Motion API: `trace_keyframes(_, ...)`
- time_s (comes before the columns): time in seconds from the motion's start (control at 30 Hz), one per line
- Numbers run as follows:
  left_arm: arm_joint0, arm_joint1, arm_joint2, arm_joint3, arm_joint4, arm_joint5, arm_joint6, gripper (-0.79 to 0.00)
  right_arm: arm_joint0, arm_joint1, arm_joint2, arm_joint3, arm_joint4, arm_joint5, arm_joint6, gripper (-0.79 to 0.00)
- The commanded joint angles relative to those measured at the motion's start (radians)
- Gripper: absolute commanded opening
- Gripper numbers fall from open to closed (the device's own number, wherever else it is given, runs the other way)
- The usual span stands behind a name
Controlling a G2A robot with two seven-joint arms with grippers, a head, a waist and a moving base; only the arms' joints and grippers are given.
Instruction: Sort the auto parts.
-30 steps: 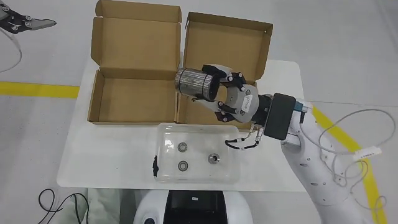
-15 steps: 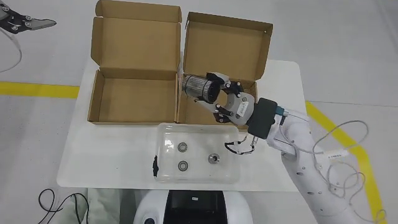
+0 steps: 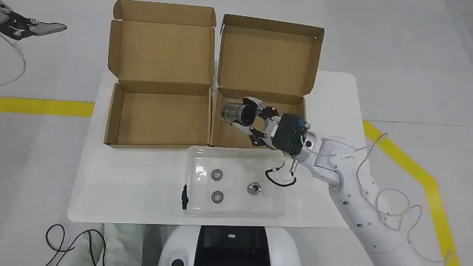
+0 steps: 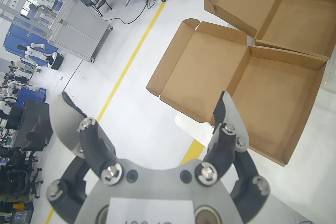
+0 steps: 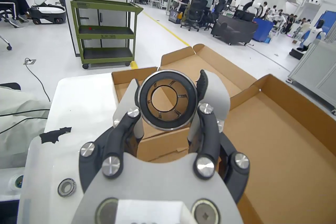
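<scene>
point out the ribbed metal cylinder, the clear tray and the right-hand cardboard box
ribbed metal cylinder [image 3: 236,113], top view, on its ribbed side wall
clear tray [image 3: 236,165], top view, on a bare patch of its floor
right-hand cardboard box [image 3: 290,106], top view, on the bare floor of its base

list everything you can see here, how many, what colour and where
left box: 1, brown cardboard, open, far left of the table
right box: 1, brown cardboard, open, beside the left box
table: 1, white, under the boxes and the tray
clear tray: 1, see-through, near edge of the table, in front of the boxes
bearings: 2, silver, left half of the tray
small round part: 1, grey, in the tray, right of the bearings
cylinder: 1, ribbed silver with a black end ring, low over the right box's left side
cart: 1, green, on the floor beyond the table
right gripper: 1, black and silver, shut on the cylinder
left gripper: 1, black and silver, open, over the floor left of the table
</scene>
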Motion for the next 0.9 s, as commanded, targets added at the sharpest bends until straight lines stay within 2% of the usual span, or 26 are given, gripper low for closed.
trace_keyframes(0.0,0.000,0.000,0.000,0.000,0.000,0.000,0.000,0.000,0.010,-0.003,-0.011,0.028,0.005,0.006,0.013,-0.785)
trace_keyframes(0.23,0.000,0.000,0.000,0.000,0.000,0.000,0.000,0.000,0.031,-0.009,-0.039,0.088,-0.018,0.078,0.166,-0.785)
trace_keyframes(0.5,0.000,0.000,0.000,0.000,0.000,0.000,0.000,0.000,0.069,-0.023,-0.080,0.170,0.032,0.101,0.254,-0.785)
trace_keyframes(0.87,0.000,0.000,0.000,0.000,0.000,0.000,0.000,0.000,0.179,-0.064,-0.183,0.319,0.089,0.172,0.413,-0.785)
